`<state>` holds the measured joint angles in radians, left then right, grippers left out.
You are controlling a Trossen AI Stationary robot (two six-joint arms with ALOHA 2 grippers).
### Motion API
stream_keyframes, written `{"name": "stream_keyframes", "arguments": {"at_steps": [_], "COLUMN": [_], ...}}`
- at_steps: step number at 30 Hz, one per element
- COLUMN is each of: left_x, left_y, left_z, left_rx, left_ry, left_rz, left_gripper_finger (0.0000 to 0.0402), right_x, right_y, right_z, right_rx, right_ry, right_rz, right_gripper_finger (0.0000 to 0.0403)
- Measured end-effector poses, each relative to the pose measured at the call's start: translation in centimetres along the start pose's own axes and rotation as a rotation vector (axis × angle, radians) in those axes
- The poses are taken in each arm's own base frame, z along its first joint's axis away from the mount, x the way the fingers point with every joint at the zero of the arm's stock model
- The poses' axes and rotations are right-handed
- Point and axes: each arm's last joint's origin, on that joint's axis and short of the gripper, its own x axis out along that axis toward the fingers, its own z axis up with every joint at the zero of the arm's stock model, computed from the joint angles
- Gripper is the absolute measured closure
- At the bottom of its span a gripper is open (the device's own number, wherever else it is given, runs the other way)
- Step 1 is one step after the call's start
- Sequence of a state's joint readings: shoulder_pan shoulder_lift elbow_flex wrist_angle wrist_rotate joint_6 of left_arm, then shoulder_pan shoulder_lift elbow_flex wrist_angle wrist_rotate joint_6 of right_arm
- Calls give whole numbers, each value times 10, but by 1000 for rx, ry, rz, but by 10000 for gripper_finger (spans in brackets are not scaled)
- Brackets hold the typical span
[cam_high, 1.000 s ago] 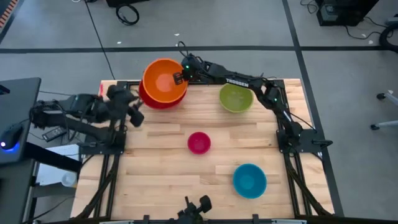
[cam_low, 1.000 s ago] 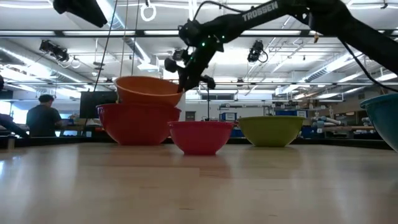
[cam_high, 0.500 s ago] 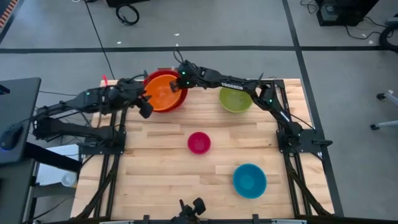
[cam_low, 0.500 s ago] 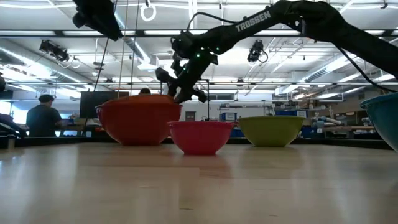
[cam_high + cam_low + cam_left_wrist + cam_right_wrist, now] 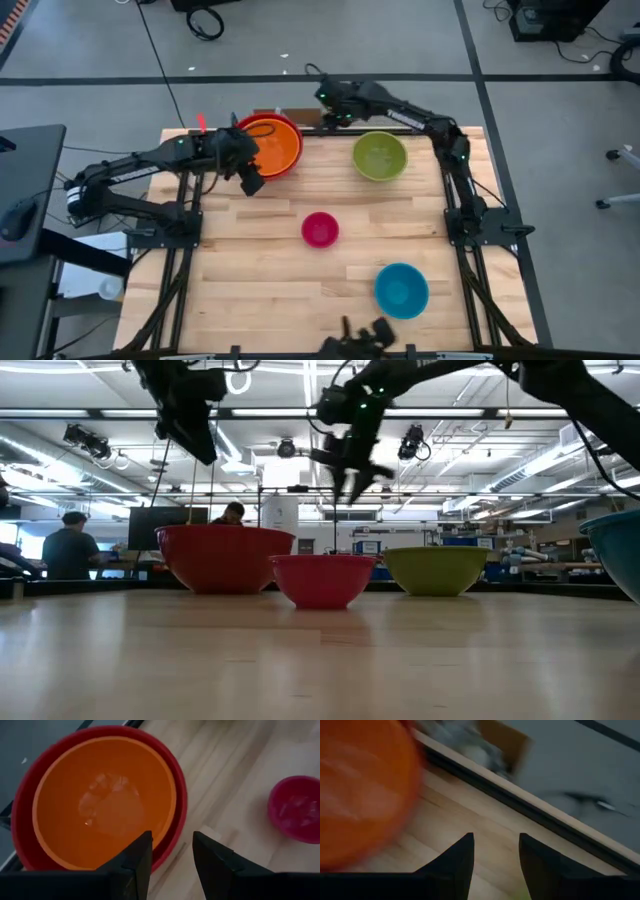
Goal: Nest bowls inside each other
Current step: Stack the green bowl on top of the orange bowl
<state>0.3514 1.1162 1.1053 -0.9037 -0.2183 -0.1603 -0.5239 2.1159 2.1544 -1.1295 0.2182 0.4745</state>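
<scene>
The orange bowl (image 5: 272, 145) sits nested inside the red bowl (image 5: 240, 125) at the table's far left. The green bowl (image 5: 380, 157) stands at the far right, the small pink bowl (image 5: 320, 230) in the middle and the blue bowl (image 5: 401, 290) near the front right, each on its base. My left gripper (image 5: 252, 183) hovers open above the near edge of the nested pair (image 5: 105, 800). My right gripper (image 5: 338, 117) hangs open in the air above the far edge, between the orange and green bowls, with nothing between its fingers (image 5: 455, 865).
Free wood lies between the bowls in the middle and along the near left of the table (image 5: 250, 290). In the low view both grippers (image 5: 200, 445) (image 5: 355, 475) hang well above the bowl rims. People and benches show in the room behind.
My right gripper has opened and let go of the orange bowl's rim; the bowl has dropped from a tilt on the red bowl to sit fully inside it. The right gripper then drew toward the table's right. My left gripper has swung in from the left edge toward the nested bowls.
</scene>
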Motion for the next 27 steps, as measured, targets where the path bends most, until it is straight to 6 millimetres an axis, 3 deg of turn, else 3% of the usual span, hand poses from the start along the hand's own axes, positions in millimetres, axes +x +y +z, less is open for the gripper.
{"name": "stream_keyframes", "arguments": {"at_steps": [4,10,18,22,27], "left_x": [15,29,40,49,68], "left_y": [5,12,27,37,47], "left_z": [7,19,31,34,42], "left_rx": [3,26,4,13,94], "left_ry": [9,-36,-109,-110,-150], "left_rz": [-9,-76,-105,-114,-87], "left_gripper_finger": [260,260,260,260,260], "right_x": [-10,-16,-23,-15,4], "right_y": [-30,-71,-127,-148,-161], "right_z": [-7,-22,-74,-102,-131], "right_rx": [-21,26,126,201,317], "right_ry": [117,234,361,379,387], "right_rz": [-110,-100,-168,-181,-154], "right_gripper_finger": [243,243,241,241,241]}}
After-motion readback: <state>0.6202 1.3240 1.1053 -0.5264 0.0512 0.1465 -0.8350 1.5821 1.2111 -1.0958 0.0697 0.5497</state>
